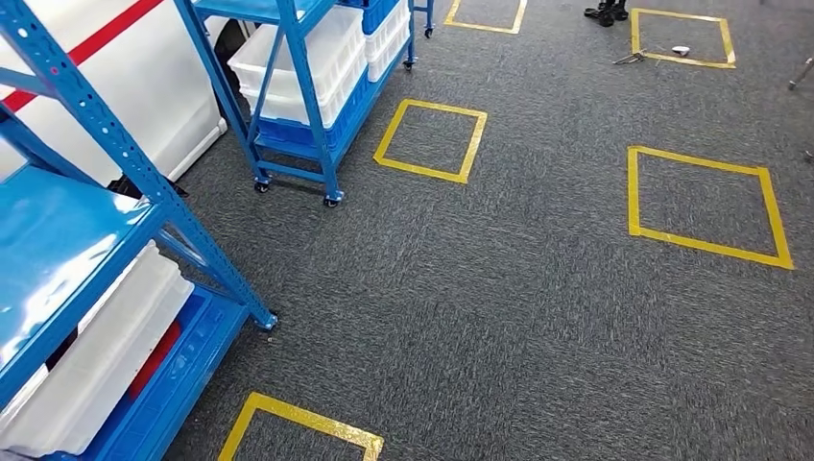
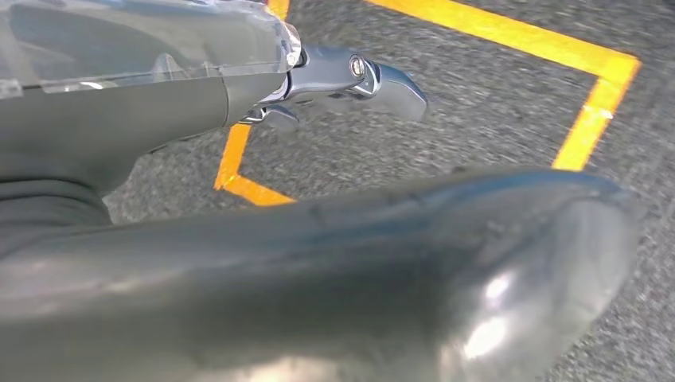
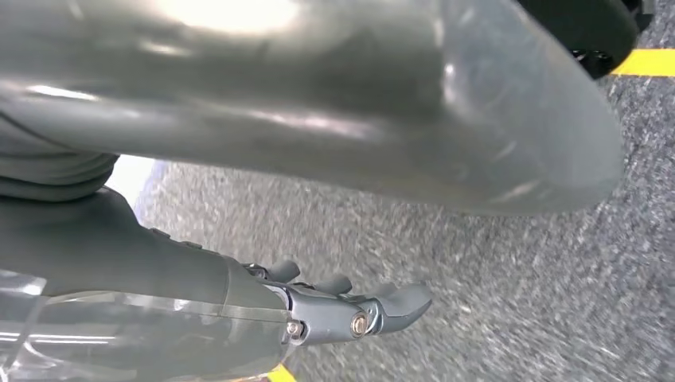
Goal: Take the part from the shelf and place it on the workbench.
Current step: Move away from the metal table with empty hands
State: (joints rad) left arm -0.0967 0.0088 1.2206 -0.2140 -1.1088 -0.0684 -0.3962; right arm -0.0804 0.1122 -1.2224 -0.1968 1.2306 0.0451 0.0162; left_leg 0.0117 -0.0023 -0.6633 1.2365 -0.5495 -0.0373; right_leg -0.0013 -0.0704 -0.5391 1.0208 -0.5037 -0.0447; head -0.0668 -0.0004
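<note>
- Three blue shelf racks stand on the grey carpet. The near rack [image 1: 125, 154] is at the left edge of the head view, and the middle rack [image 1: 298, 86] is beyond it on castors.
- The near rack carries one glossy blue shelf board on top, and below it one white crate [image 1: 106, 355] resting on a blue tray.
- The middle rack holds two stacks of white crates [image 1: 317, 58], the second stack being further back from the near rack.
- I cannot make out the part on any rack, so I cannot tell where it lies.
- Five yellow tape squares mark the floor. One [image 1: 298, 423] is cut off just beside the near rack's foot and one [image 1: 432, 139] is just past the middle rack. One larger square [image 1: 706, 206] lies well away from the near rack, and two more are at the far end of the room.
- One of those far squares holds a small white object [image 1: 681, 50], too small to name.
- The left hand [image 2: 334, 79] hangs over the carpet near a yellow tape corner, its fingers [image 2: 394, 83] loosely extended and holding nothing.
- The right hand [image 3: 342, 310] hangs over the carpet too, its fingers [image 3: 402, 302] slightly apart with nothing in them.
</note>
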